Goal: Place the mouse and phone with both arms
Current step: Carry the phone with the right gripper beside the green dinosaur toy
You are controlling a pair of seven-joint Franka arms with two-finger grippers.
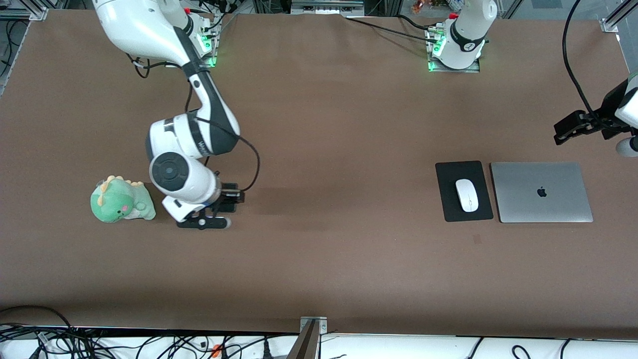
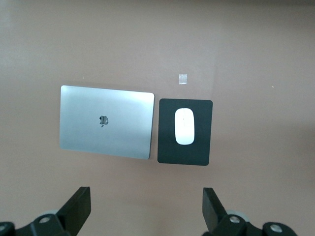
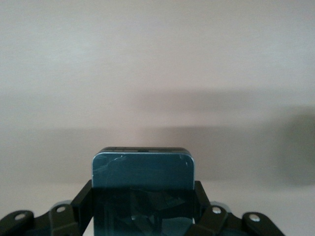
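The white mouse (image 1: 466,195) lies on a black mat (image 1: 448,209) beside a closed silver laptop (image 1: 542,192). My left gripper (image 1: 620,139) hangs high at the left arm's end of the table, open and empty. In the left wrist view the gripper (image 2: 146,209) shows spread fingers, with the mouse (image 2: 184,126) far below. My right gripper (image 1: 204,222) is low over the table beside a green plush. It is shut on the black phone (image 3: 142,191), which stands out past the fingers (image 3: 81,201). The phone is hidden in the front view.
A green dinosaur plush (image 1: 121,201) sits close to the right gripper, toward the right arm's end. A small tape mark (image 1: 477,239) lies on the brown table nearer the front camera than the mat. The mat (image 2: 167,147) and laptop (image 2: 106,123) also show in the left wrist view.
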